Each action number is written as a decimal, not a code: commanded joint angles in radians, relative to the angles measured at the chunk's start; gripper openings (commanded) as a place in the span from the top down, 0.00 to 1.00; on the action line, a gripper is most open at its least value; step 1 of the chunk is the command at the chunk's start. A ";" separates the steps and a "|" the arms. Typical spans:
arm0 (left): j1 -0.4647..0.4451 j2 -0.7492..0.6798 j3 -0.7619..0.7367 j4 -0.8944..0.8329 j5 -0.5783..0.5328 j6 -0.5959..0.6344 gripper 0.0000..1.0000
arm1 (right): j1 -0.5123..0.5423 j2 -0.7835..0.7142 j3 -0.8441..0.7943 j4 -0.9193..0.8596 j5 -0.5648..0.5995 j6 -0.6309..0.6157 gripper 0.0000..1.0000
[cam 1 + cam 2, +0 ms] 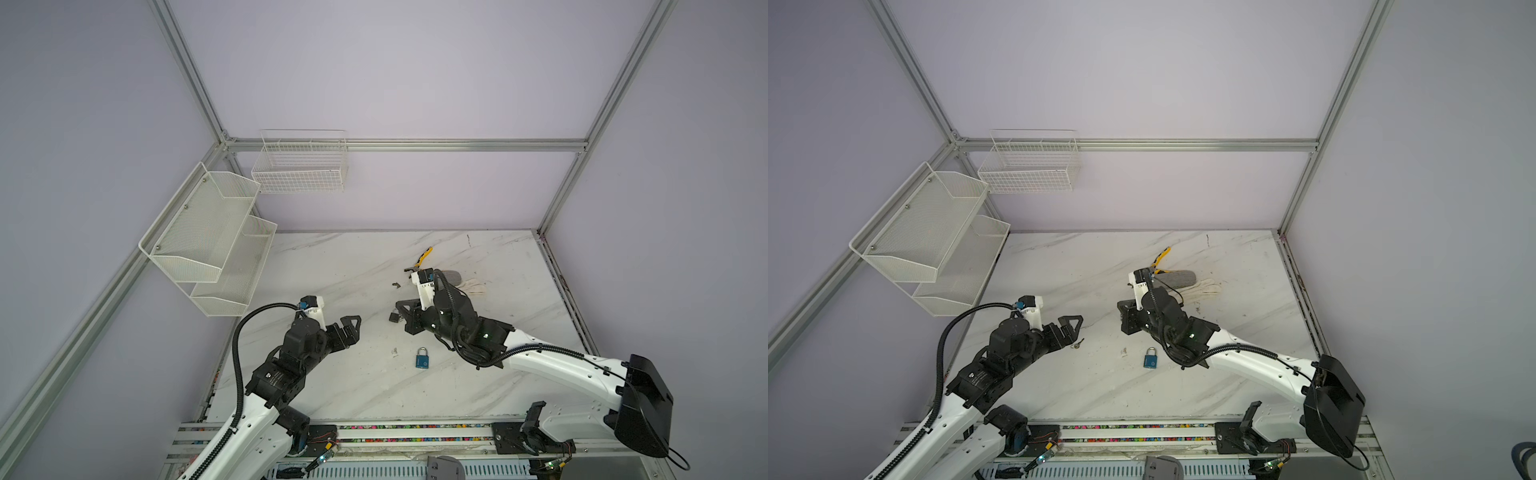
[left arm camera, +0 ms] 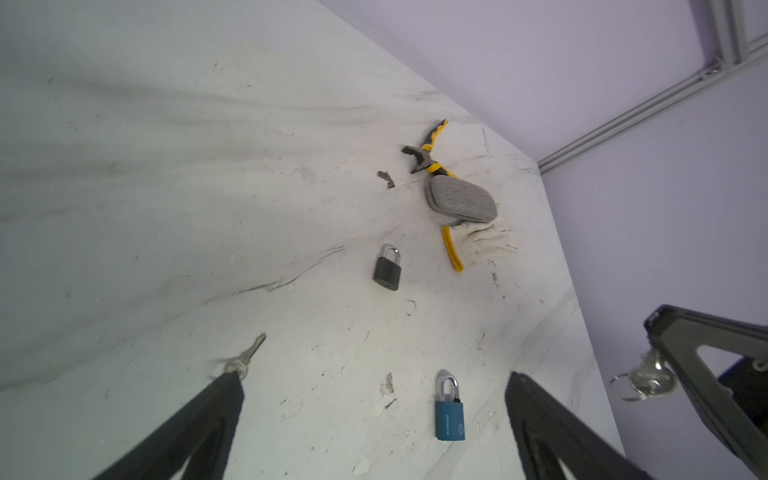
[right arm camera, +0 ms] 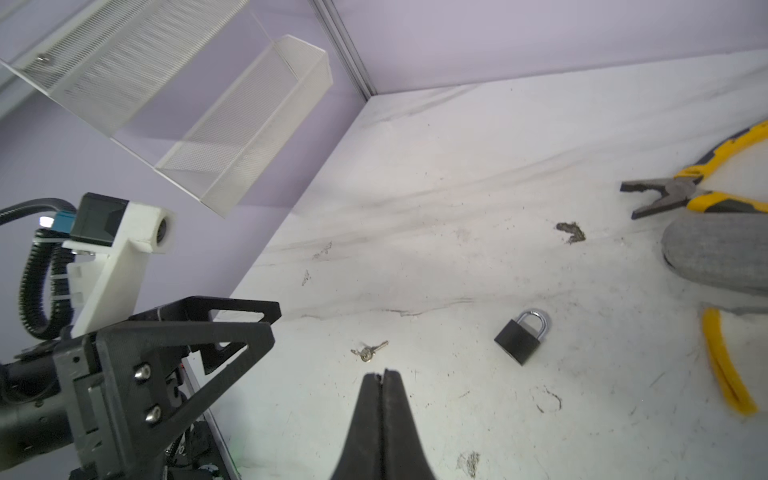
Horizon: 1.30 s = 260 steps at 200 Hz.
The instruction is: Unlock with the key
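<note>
A blue padlock (image 1: 422, 358) (image 1: 1150, 358) (image 2: 450, 411) lies flat on the marble table, shackle closed. A black padlock (image 2: 387, 268) (image 3: 521, 336) lies farther back, just below my right gripper (image 1: 400, 309) (image 1: 1122, 311) (image 3: 383, 374). That gripper hovers shut on a silver key with a ring (image 2: 648, 376). A second key (image 1: 1077, 343) (image 2: 245, 359) (image 3: 369, 351) lies loose on the table, close to one finger of my left gripper (image 1: 353, 328) (image 1: 1073, 325) (image 2: 374, 378). The left gripper stands open and empty, above the table and left of the blue padlock.
Yellow-handled pliers (image 1: 424, 257) (image 2: 428, 153), a grey case (image 2: 461, 199) and a white work glove (image 2: 478, 243) lie at the back, behind the right arm. White mesh shelves (image 1: 208, 237) and a wire basket (image 1: 299, 166) hang on the left and back walls.
</note>
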 commanded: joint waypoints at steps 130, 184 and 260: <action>-0.055 0.289 0.222 0.647 0.550 0.209 0.41 | -0.231 -0.025 0.041 0.224 -0.551 -0.162 1.00; -0.089 0.360 0.247 0.698 0.568 0.224 0.54 | -0.235 -0.006 0.054 0.264 -0.602 -0.128 1.00; -0.096 0.416 0.264 0.732 0.587 0.225 0.71 | -0.238 0.005 0.057 0.302 -0.650 -0.093 1.00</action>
